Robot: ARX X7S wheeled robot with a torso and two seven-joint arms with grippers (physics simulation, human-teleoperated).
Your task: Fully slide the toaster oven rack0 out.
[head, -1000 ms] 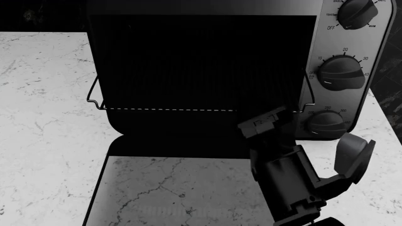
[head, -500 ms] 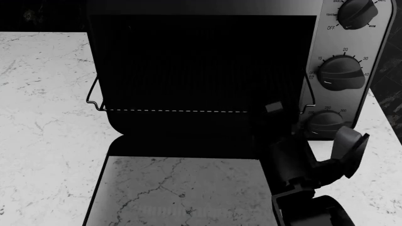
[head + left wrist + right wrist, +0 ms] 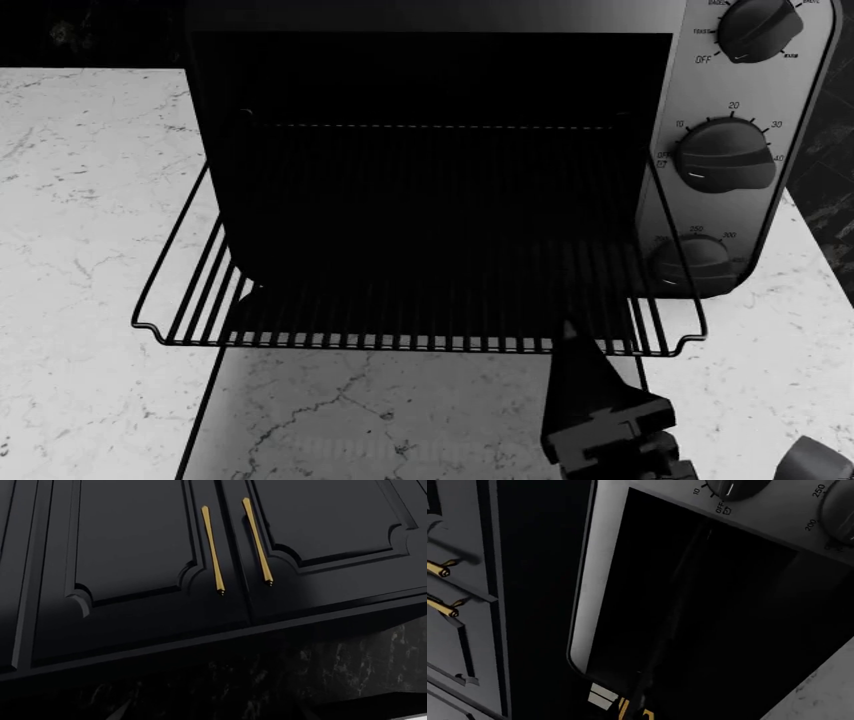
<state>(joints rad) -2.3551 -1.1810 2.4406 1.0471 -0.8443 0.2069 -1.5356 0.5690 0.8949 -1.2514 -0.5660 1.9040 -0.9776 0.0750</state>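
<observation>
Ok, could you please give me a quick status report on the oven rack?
Right hand at the rack's front rim, grip unclear. Left hand out of view. Rack well out of the oven, over the open door. Nothing blocking.

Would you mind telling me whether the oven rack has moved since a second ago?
Yes. The rack has slid outward, toward the camera: its front edge was level with the lowest dial and now lies well below it, over the open door.
</observation>
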